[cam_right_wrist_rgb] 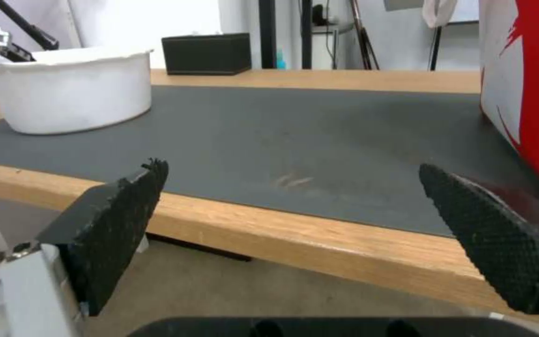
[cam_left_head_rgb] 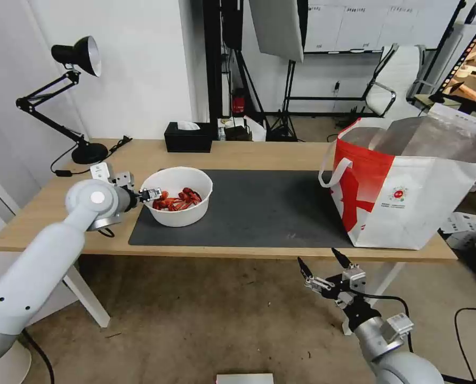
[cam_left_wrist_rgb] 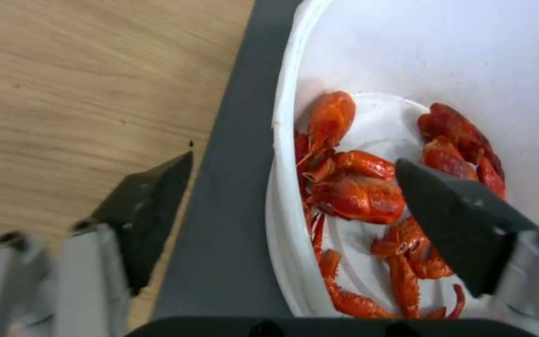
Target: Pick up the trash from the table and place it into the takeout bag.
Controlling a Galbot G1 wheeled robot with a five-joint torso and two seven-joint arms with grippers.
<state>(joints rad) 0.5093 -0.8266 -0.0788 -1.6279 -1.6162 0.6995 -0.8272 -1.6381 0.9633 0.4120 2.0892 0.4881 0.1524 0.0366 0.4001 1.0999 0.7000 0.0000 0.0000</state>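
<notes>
The trash in view is a white round bowl [cam_left_head_rgb: 180,208] of red crayfish shells [cam_left_wrist_rgb: 357,196], standing on the left end of the dark mat [cam_left_head_rgb: 259,208] on the table [cam_left_head_rgb: 259,154]. My left gripper [cam_left_head_rgb: 151,194] is open at the bowl's left rim. In the left wrist view the left gripper [cam_left_wrist_rgb: 294,161] straddles that rim, with one finger [cam_left_wrist_rgb: 151,206] outside over the bare wood and the other [cam_left_wrist_rgb: 456,220] inside above the shells. The takeout bag [cam_left_head_rgb: 408,186] stands open at the table's right end. In front of the table hangs my right gripper [cam_left_head_rgb: 323,265], open and holding nothing; the right wrist view shows the right gripper [cam_right_wrist_rgb: 291,166], the bowl [cam_right_wrist_rgb: 70,93] and the bag [cam_right_wrist_rgb: 525,84].
A black tissue box [cam_left_head_rgb: 188,137] sits at the table's back edge, and a black desk lamp [cam_left_head_rgb: 78,53] stands at the back left corner. Light stands and a chair [cam_left_head_rgb: 397,80] are behind the table. The mat's middle lies bare between bowl and bag.
</notes>
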